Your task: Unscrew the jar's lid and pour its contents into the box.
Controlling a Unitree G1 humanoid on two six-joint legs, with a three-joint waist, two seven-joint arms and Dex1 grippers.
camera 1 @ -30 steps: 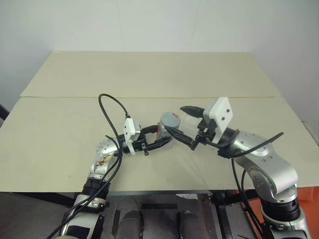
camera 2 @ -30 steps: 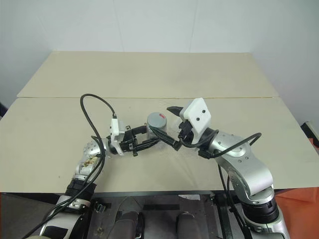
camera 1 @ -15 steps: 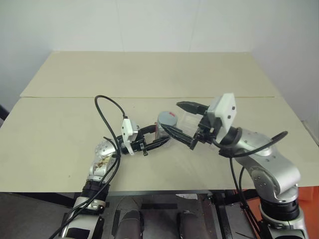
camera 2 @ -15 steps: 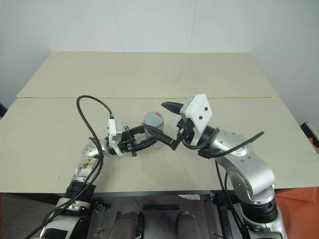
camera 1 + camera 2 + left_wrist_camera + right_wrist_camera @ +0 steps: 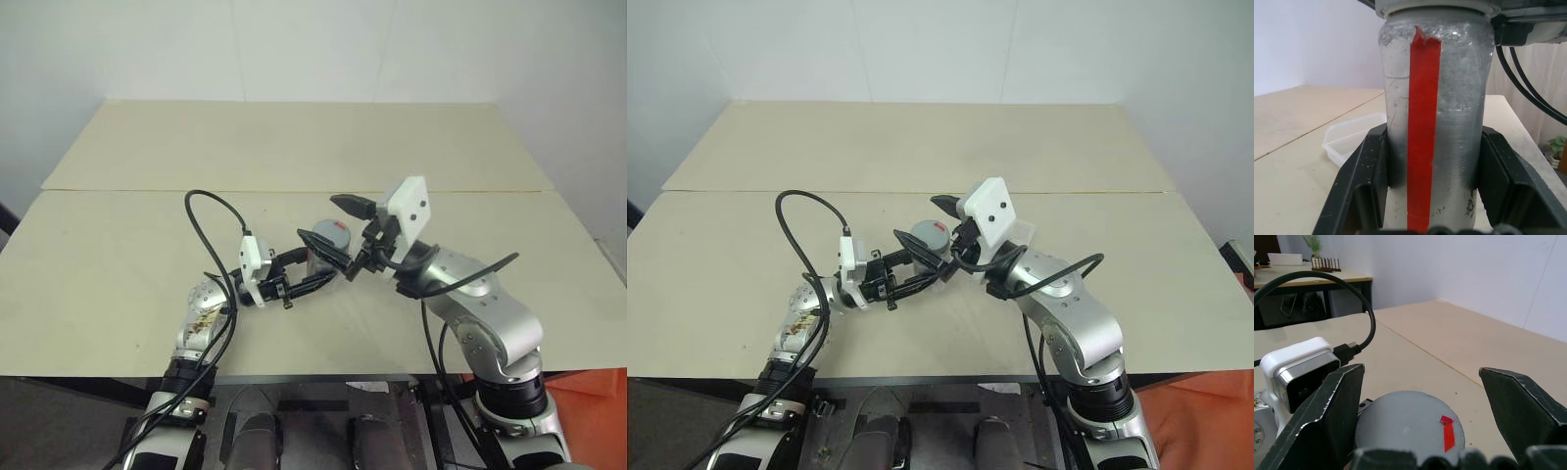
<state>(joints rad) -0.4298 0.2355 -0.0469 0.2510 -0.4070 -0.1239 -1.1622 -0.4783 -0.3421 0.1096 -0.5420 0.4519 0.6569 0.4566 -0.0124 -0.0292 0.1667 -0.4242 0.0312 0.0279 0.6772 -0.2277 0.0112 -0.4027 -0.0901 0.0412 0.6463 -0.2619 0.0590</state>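
Observation:
My left gripper is shut on the jar, a silvery cylinder with a red stripe down its side, held upright above the table. Its grey lid with a small red mark sits on top. My right gripper hovers open over the lid, one finger on each side and both apart from it. The contents are hidden inside the jar. The clear plastic box lies on the table just beyond the jar, largely behind my right gripper in the eye views.
The beige table has a seam running across its middle and its front edge lies close under my arms. A black cable loops up from my left wrist. A white wall stands behind the table.
My right gripper has moved left towards the jar, and its open fingers now straddle the lid. The left gripper and the jar have stayed in place.

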